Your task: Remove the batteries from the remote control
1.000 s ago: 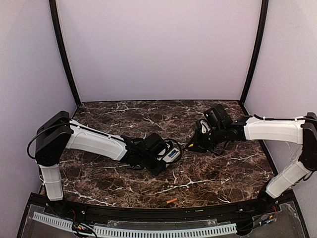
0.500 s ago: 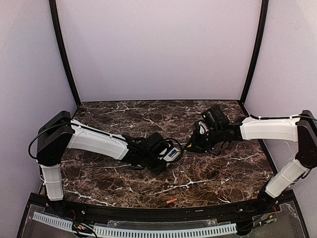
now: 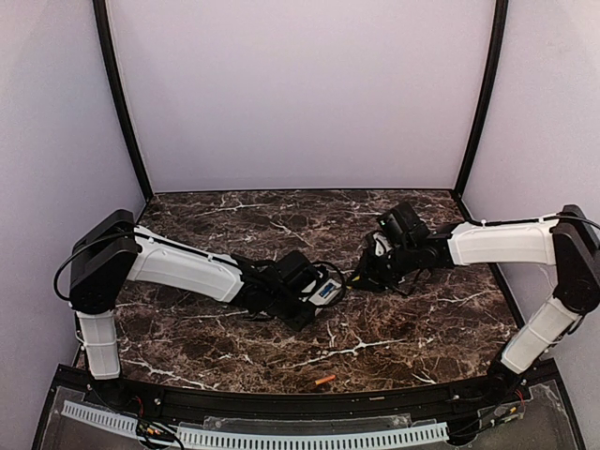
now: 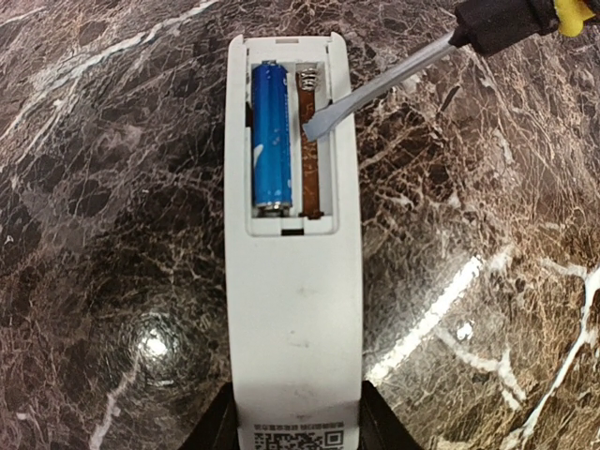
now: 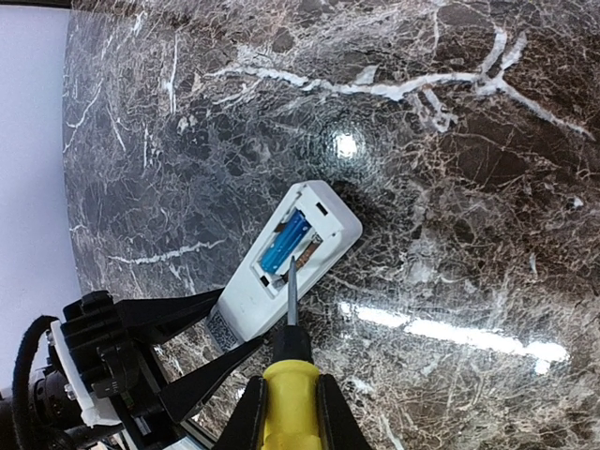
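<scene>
- nearest, at the front edge of the surface (image 3: 422,319), the orange battery (image 3: 325,380) lies alone, well apart from both arms. it is already out of the remote.
- a little farther, the left pincer (image 4: 296,427) is closed on the lower end of the remote control (image 4: 295,309), with one finger at each long side. it holds the remote with the back face up and the battery bay open. i cannot tell if the remote rests on the surface or is just above it.
- in the battery bay, the blue battery (image 4: 270,136) sits in one slot. the empty slot (image 4: 312,178) is just beside it, and its spring (image 4: 308,80) is visible at the far end.
- farther, the right pincer (image 5: 288,417) is closed tight around the yellow handle of the screwdriver (image 4: 375,86) and points the blade at the remote.
- what has changed in the last second: in the top view the right arm has moved a small way toward the remote, while the left arm has almost not moved. now the flat tip stands over the empty slot, just beside the blue battery. i cannot tell if it touches the battery.
- my judgement: half of the task is done. this small approach probably serves to put the tip under or against the blue battery and lift it out. the left pincer should hold the remote steady, because the blade may slip on the round side of the battery.
</scene>
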{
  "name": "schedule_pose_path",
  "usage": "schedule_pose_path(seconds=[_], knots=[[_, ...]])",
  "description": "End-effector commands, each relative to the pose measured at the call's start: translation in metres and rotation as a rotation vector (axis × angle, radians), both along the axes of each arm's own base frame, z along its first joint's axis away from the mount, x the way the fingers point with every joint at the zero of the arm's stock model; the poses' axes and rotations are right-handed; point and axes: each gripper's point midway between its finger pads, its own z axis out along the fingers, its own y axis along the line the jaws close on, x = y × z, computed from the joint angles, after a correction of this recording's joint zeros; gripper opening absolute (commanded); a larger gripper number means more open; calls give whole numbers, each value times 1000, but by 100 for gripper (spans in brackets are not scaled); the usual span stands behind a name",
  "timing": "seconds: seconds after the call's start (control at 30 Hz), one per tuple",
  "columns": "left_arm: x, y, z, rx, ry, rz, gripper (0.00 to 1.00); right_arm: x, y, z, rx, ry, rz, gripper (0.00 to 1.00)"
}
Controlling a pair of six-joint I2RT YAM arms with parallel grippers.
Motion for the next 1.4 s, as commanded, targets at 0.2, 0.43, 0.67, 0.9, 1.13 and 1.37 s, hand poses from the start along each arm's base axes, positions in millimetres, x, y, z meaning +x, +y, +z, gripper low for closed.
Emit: schedule_pose_path(seconds=[0.2, 0.43, 0.67, 0.9, 1.13, 1.37], knots=[[-1, -5, 7, -4, -3, -5, 9, 12, 7, 4, 14, -30, -13, 0], [-2, -6, 6, -4, 1, -8, 8, 13, 7, 0, 11, -28, -13, 0], [-3, -6, 6, -7, 4, -12, 8, 13, 7, -3, 24, -44, -14, 0], [-4, -8, 6, -13, 7, -15, 8, 12, 6, -6, 37, -62, -12, 0], [-5, -10, 7, -29, 18, -23, 7, 9, 6, -14, 60, -68, -8, 0], [-8, -13, 7, -40, 30, -32, 7, 6, 6, -19, 88, -82, -2, 0]])
